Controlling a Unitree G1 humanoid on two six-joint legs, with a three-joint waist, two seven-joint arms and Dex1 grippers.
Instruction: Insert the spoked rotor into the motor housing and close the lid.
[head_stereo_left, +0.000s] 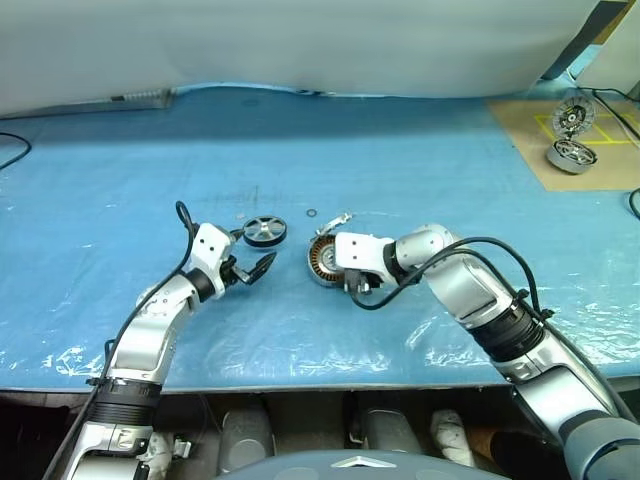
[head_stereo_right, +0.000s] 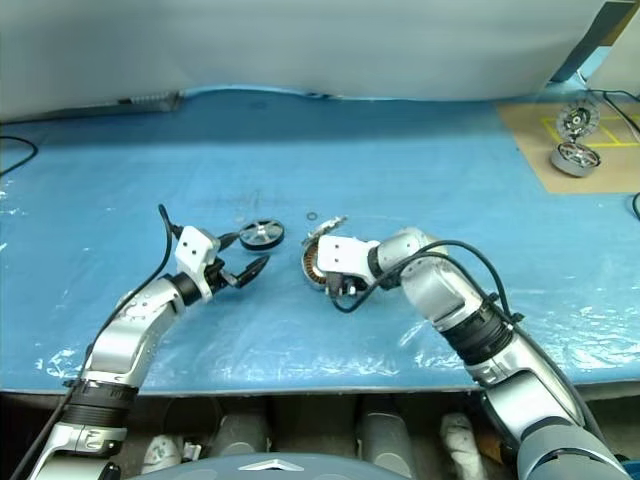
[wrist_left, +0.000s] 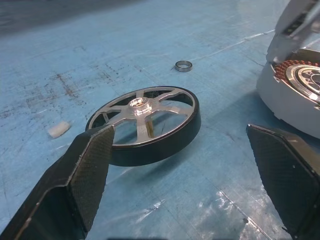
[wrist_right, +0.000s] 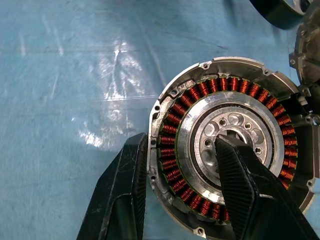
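Observation:
The spoked rotor lies flat on the blue sheet, a silver wheel with a dark rim. My left gripper is open just short of it, a finger on each side of the near rim without touching. To the right sits the motor housing, its copper windings showing. My right gripper is shut on the housing wall, with one finger outside the rim and the other in the dark centre. The lid stands tipped open at the housing's far edge.
A tiny loose ring lies just beyond the rotor and the housing. A small white scrap lies near the rotor. At the back right, a brown board carries two shiny wheel-like units. The table's front edge runs close below both arms.

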